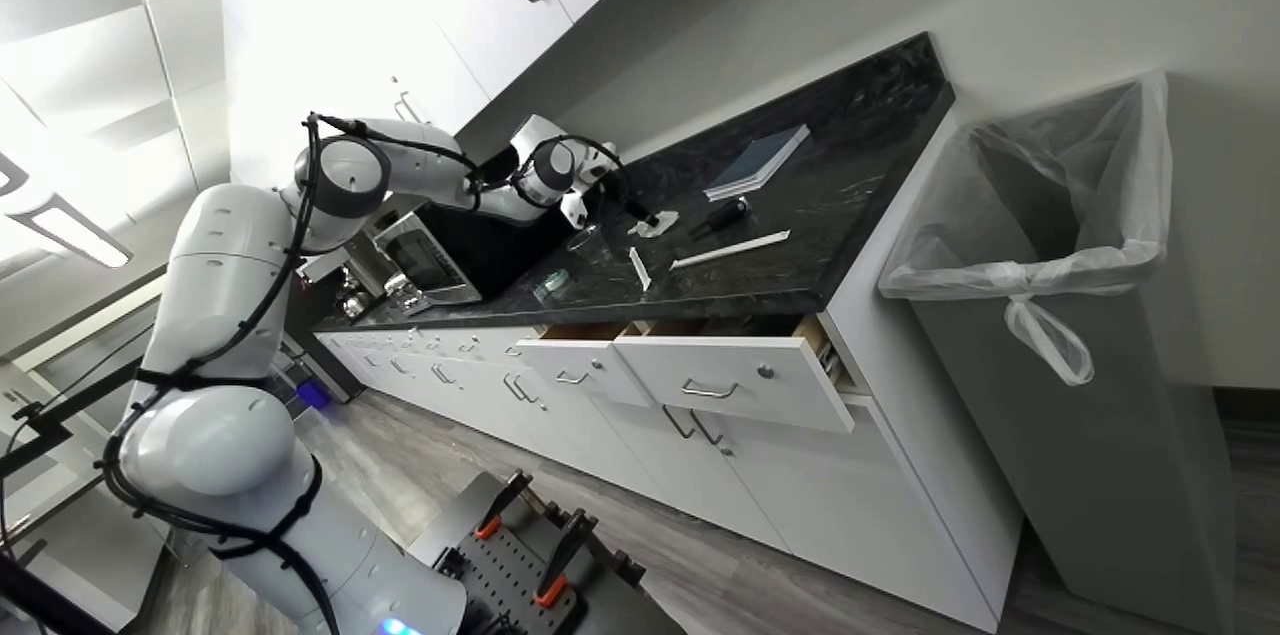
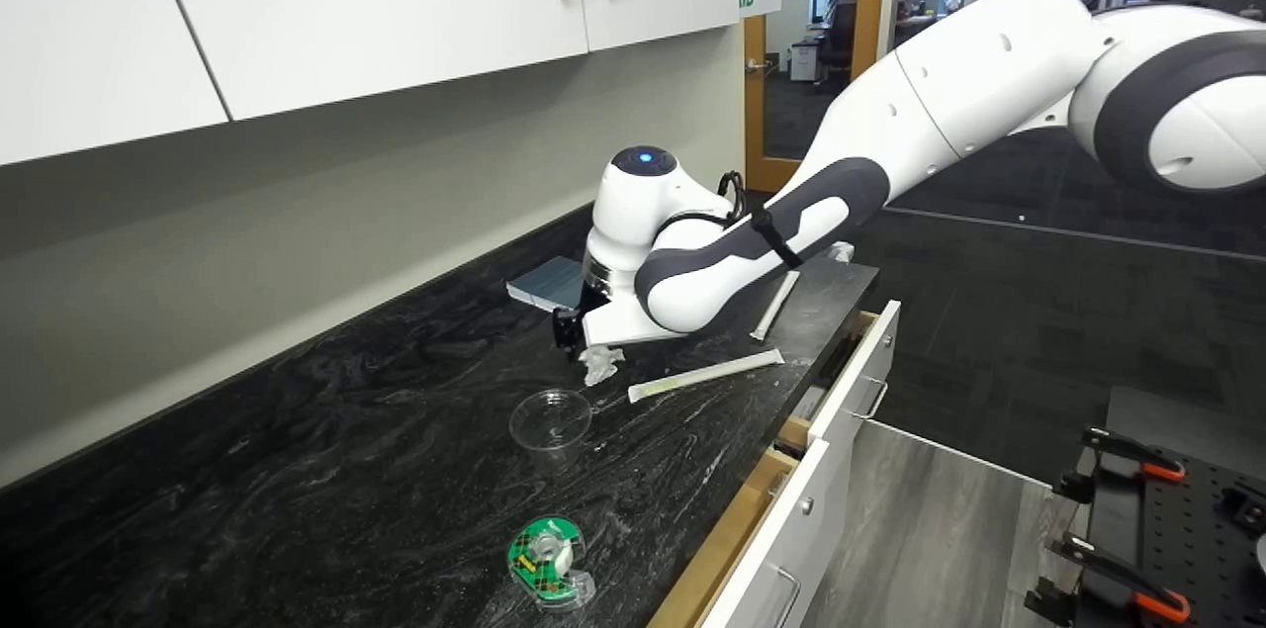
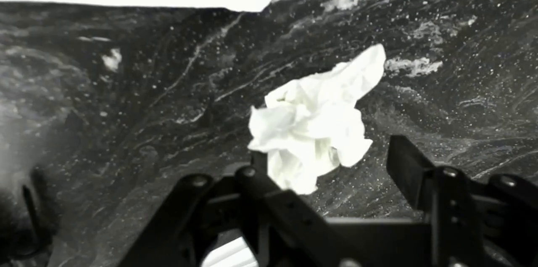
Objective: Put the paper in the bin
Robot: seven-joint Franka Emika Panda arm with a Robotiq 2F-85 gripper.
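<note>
The paper is a crumpled white piece (image 3: 315,120) on the dark counter. It also shows in both exterior views (image 1: 655,224) (image 2: 601,366). My gripper (image 3: 329,155) is open, its black fingers wide apart, close over the counter. In the wrist view the paper lies in front of and partly between the fingers, nearer the left finger, which overlaps its lower left edge; I cannot tell whether they touch. The right finger is apart from it. In an exterior view the grey bin (image 1: 1080,455) with its knotted white bag stands on the floor past the counter's end.
Wrapped straws (image 1: 730,249) (image 2: 704,377), a black marker-like object (image 1: 722,216), a blue book (image 1: 757,162), a clear cup (image 2: 551,425) and a green tape dispenser (image 2: 546,559) lie on the counter. Two drawers (image 1: 735,375) stand open. Wall cabinets (image 2: 396,5) hang above.
</note>
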